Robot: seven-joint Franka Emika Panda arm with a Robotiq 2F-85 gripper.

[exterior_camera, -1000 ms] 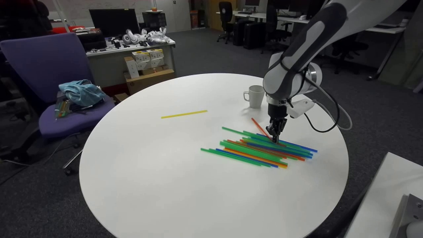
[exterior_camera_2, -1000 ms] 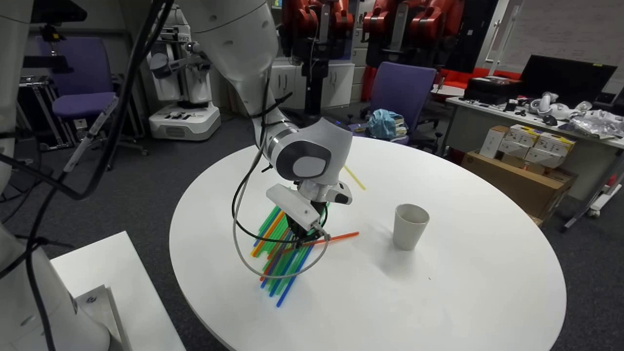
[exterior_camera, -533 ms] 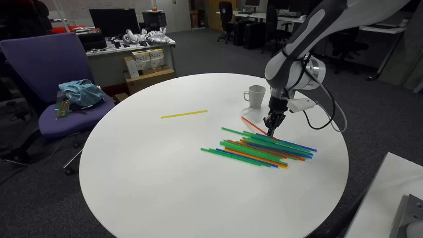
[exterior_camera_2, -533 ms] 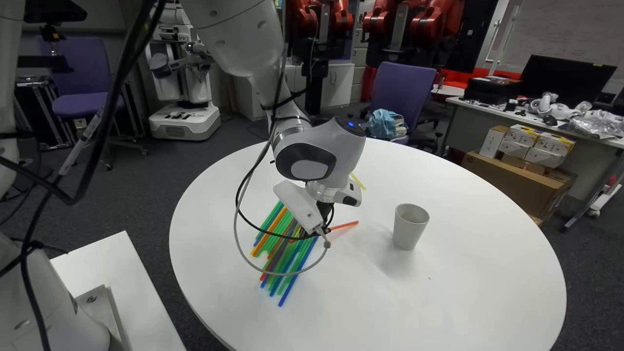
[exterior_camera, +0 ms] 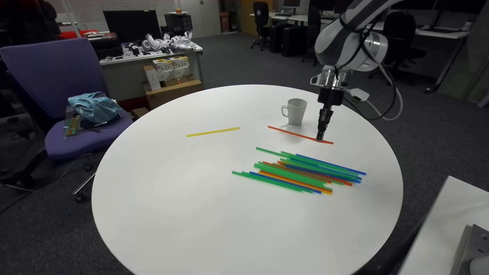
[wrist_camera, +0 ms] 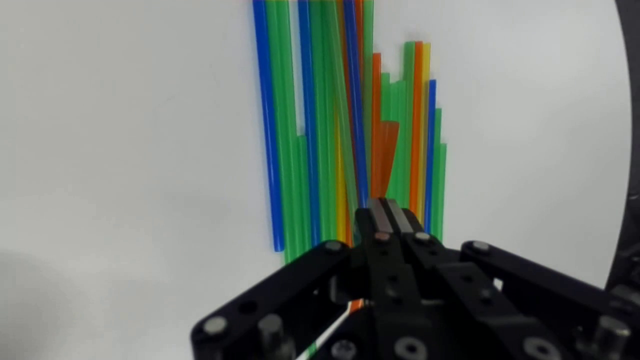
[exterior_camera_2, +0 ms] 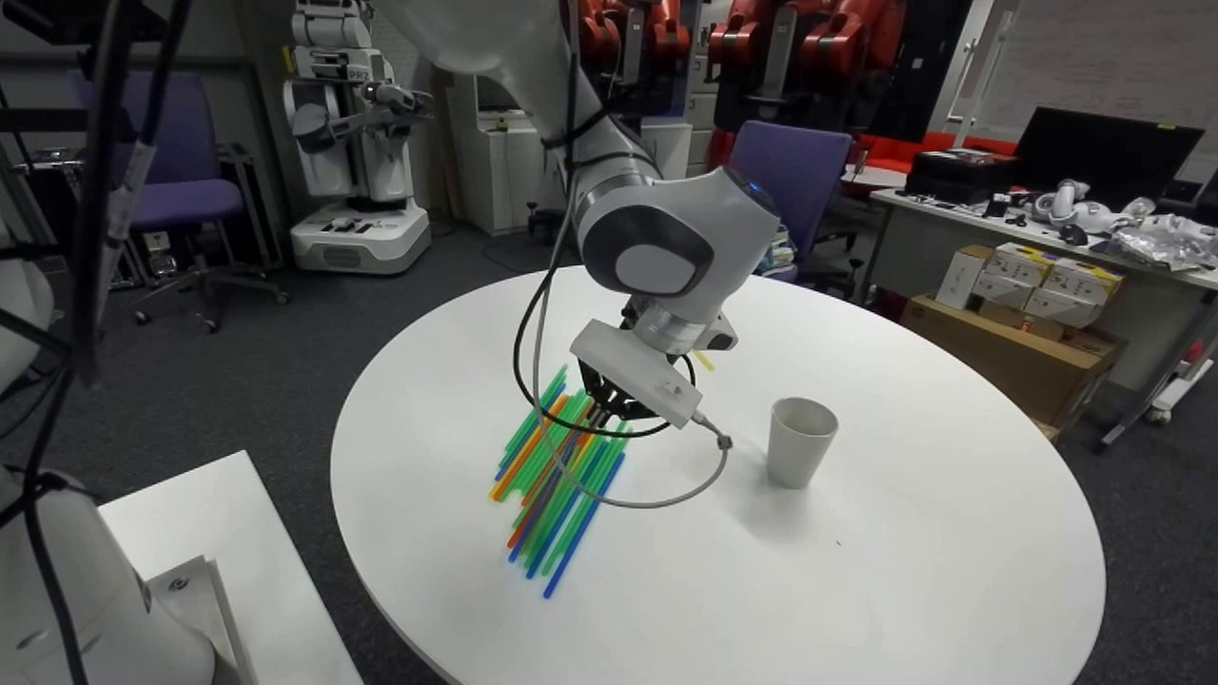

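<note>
My gripper is shut on a red-orange straw, near one end of it. The longer part sticks out toward the mug side in an exterior view. In the wrist view the short end of the straw pokes out past the closed fingertips. The gripper holds it raised above a pile of green, blue, orange and yellow straws lying roughly parallel on the white table. The pile also shows in an exterior view, where the gripper is over it and the held straw is mostly hidden.
A white mug stands on the round white table, also seen in an exterior view. A single yellow straw lies apart from the pile. A purple chair stands beside the table. Cables hang along the arm.
My gripper has risen off the pile with the red-orange straw. The straw has turned and now lies more nearly parallel to the pile. The pile is almost unchanged.
</note>
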